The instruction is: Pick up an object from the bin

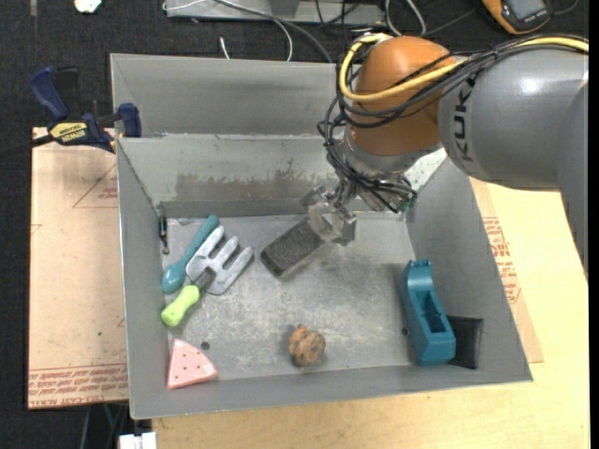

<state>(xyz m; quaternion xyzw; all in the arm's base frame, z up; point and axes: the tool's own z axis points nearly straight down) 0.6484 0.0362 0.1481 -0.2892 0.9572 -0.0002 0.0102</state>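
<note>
1. The hand [334, 219] hung at the 1 o'clock end of a dark grey block [290, 249], which lay toward 12 o'clock on the bin floor. Whether the hand was spread or pinching could not be told.
2. This looked like the approach; next, a square grip and lift.
3. The scuffed grey metal bin [360, 297] sat above a dark floor [140, 26].

Claw [329, 221] perhaps touching block [288, 250], fork [220, 262] left, dispenser [428, 313] right

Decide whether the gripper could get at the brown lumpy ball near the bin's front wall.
Probably yes: the brown ball lies alone, nothing over or against it; the gripper hangs by the dark grey block.
</note>
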